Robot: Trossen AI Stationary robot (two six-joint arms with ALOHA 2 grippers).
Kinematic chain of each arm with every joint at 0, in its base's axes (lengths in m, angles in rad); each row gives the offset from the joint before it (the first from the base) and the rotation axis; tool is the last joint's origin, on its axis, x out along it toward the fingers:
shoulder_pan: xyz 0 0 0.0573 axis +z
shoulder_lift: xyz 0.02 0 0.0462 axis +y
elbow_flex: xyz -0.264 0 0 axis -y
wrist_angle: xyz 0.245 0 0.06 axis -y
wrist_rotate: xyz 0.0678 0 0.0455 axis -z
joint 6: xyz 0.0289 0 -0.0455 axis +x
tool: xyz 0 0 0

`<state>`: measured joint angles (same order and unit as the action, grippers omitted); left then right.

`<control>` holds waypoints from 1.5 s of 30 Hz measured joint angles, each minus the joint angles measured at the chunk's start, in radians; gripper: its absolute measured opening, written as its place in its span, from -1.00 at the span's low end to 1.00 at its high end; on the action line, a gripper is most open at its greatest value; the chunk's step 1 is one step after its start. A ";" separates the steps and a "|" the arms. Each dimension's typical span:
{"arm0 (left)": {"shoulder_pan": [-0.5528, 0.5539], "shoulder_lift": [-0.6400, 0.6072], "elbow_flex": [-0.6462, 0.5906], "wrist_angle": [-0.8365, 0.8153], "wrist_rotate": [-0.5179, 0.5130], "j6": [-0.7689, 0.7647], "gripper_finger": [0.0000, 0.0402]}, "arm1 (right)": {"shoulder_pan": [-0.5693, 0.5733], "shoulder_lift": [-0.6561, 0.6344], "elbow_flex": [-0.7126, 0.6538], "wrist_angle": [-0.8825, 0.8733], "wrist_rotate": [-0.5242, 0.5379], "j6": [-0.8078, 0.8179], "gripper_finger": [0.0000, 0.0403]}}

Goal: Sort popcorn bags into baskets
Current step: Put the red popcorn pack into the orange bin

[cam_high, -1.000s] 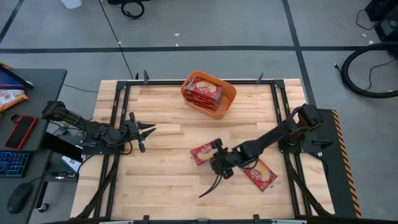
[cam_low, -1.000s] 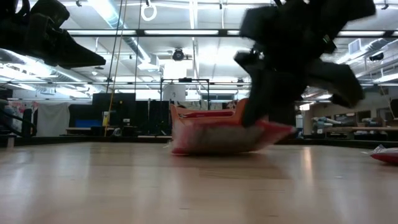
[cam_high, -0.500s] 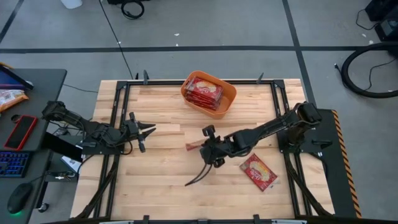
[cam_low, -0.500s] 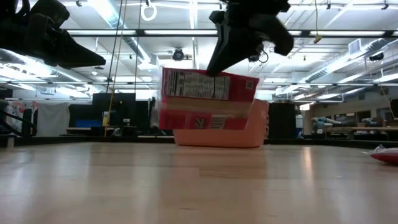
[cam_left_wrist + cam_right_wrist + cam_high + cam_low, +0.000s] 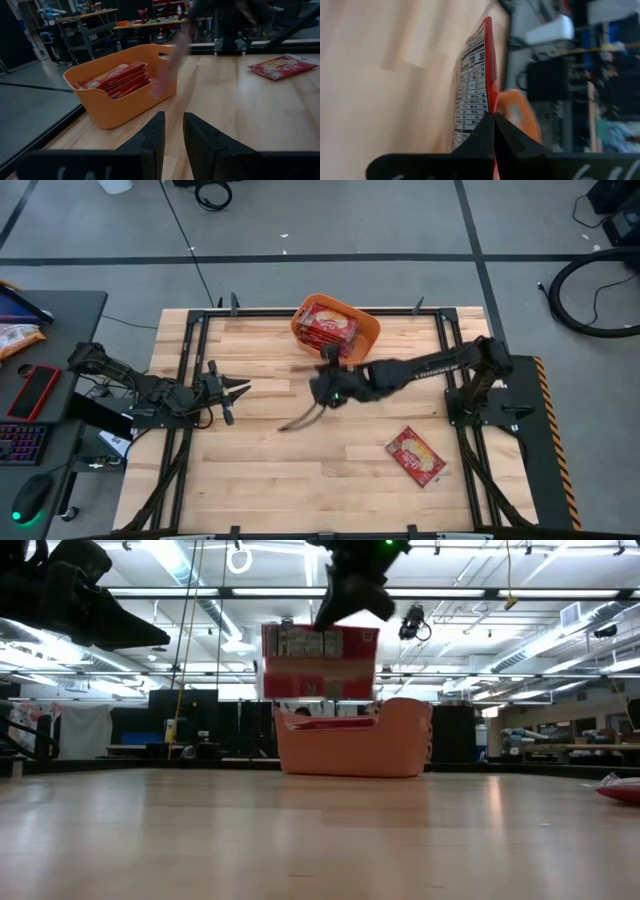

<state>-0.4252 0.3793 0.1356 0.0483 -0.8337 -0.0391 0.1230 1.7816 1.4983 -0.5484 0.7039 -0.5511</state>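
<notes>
Right gripper (image 5: 328, 383) fingers are clamped on a popcorn bag (image 5: 320, 662) hanging edge-down, clear of the table, at 7 o'clock from the orange basket (image 5: 366, 340), apparently to clear its rim; left gripper (image 5: 236, 390) waits at 9 o'clock, slightly parted.

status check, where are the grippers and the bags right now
Right gripper shut on a popcorn bag, hanging beside the orange basket. Left gripper idle at table's left. One bag on the table. Nothing in the way.
</notes>
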 joint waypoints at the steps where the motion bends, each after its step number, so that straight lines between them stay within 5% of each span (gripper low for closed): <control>1: 0.000 0.000 0.000 0.000 0.000 0.000 -0.64 | -0.020 0.000 0.016 0.002 0.013 -0.008 -0.99; 10: 0.000 0.000 0.000 0.000 0.000 0.000 -0.64 | -0.256 -0.001 0.079 0.006 0.006 -0.026 -0.99; 20: 0.000 0.000 0.000 0.000 0.000 0.000 -0.64 | -0.539 -0.001 0.003 0.176 -0.322 0.032 -0.92; 25: 0.000 0.000 0.000 0.000 0.000 0.000 -0.64 | -0.600 -0.001 -0.036 0.164 -0.475 0.218 -0.75; 34: 0.000 0.000 0.000 0.000 0.000 0.000 -0.64 | -0.506 -0.021 -0.040 -0.086 -0.521 0.383 -0.62; 45: 0.000 0.000 0.000 0.000 0.000 0.000 -0.64 | -0.187 -0.023 -0.066 -0.506 -0.629 0.614 -0.61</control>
<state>-0.4249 0.3791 0.1356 0.0483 -0.8337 -0.0391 -0.0638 1.7588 1.4318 -1.0540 0.0748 0.0628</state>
